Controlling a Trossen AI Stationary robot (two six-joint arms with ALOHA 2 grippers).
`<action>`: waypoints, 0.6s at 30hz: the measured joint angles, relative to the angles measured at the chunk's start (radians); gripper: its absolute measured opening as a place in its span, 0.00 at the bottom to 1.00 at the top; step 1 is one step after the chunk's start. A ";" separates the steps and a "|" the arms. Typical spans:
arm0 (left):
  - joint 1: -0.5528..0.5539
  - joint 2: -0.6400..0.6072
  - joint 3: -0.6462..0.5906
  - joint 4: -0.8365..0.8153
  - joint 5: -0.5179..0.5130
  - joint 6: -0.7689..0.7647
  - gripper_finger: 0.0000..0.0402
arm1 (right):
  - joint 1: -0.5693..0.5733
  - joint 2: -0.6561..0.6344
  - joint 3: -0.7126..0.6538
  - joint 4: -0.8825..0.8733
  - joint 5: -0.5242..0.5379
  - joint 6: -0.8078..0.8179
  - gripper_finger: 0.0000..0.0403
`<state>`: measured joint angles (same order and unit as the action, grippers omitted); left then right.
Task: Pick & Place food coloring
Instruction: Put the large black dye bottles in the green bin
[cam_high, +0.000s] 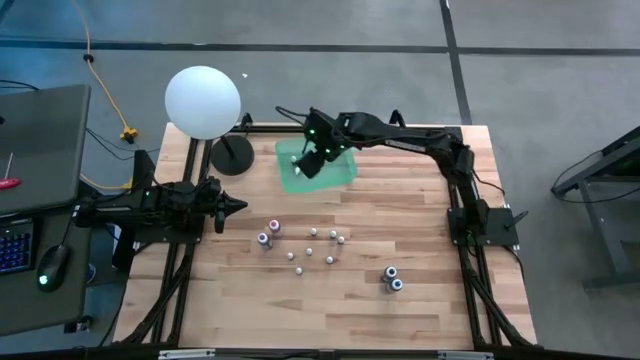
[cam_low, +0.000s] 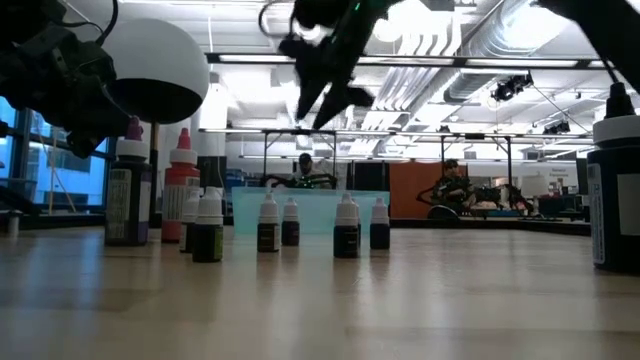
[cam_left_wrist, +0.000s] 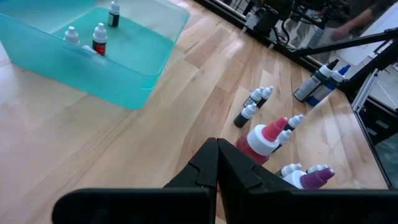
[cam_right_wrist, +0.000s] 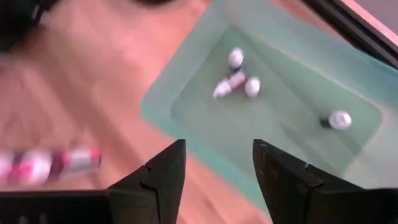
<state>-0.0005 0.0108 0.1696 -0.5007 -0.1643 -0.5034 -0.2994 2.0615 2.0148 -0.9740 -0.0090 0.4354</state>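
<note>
A green bin (cam_high: 342, 176) stands at the table's far middle. In the right wrist view it holds several small white-capped food coloring bottles (cam_right_wrist: 235, 58), one of them lying on its side (cam_right_wrist: 227, 84). My right gripper (cam_right_wrist: 214, 174) hangs open high above the bin's near-left corner (cam_high: 305, 170), with nothing between its fingers. More food coloring bottles (cam_high: 311, 250) stand upright on the table nearer the front. Among them are a larger purple-topped one (cam_high: 268, 234), a red-topped one, a blue-capped one and a black-capped one. My left gripper (cam_left_wrist: 217, 165) rests shut at the table's left (cam_high: 240, 207), touching nothing.
A white globe lamp (cam_high: 203, 100) on a black round base (cam_high: 232, 155) stands at the far left, close to the bin. Bare wood lies between the bin and the standing bottles. People sit in the room beyond the table (cam_low: 452, 185).
</note>
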 joint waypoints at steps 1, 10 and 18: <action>0.000 0.000 0.000 0.000 0.000 0.000 0.00 | 0.014 -0.019 0.000 -0.035 0.000 -0.019 0.44; 0.000 0.000 0.000 0.000 0.000 0.000 0.00 | 0.169 -0.162 0.000 -0.345 0.080 -0.004 0.44; 0.000 0.000 0.000 0.000 0.000 0.000 0.00 | 0.336 -0.175 0.000 -0.479 0.161 0.082 0.44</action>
<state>-0.0005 0.0109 0.1696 -0.5007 -0.1646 -0.5034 0.0362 1.8866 2.0148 -1.4532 0.1520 0.5173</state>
